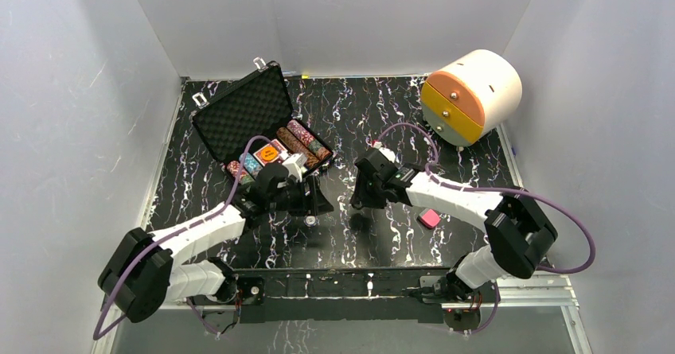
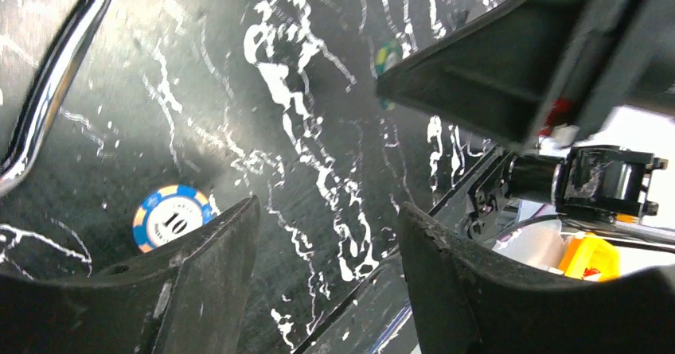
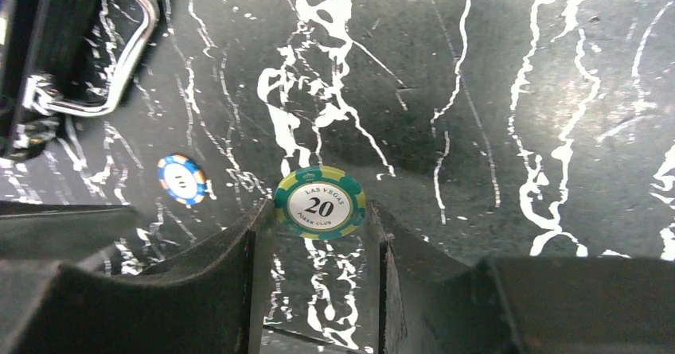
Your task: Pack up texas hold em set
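Observation:
The black case (image 1: 253,118) lies open at the back left, with rows of multicolour chips (image 1: 296,142) in its tray. My right gripper (image 3: 321,211) is shut on a green-and-yellow "20" chip (image 3: 321,202), held by its edges above the table. It hangs near the table's middle (image 1: 362,195). A blue-and-orange "10" chip (image 2: 169,217) lies flat on the table; it also shows in the right wrist view (image 3: 181,179). My left gripper (image 2: 328,211) is open and empty just right of that chip, low in front of the case (image 1: 306,199). The card deck is in the case's tray.
The case's silver handle (image 3: 119,52) is at the left in the right wrist view. A small pink block (image 1: 430,218) lies under the right arm. A large cream-and-orange cylinder (image 1: 471,95) lies at the back right. White walls enclose the table.

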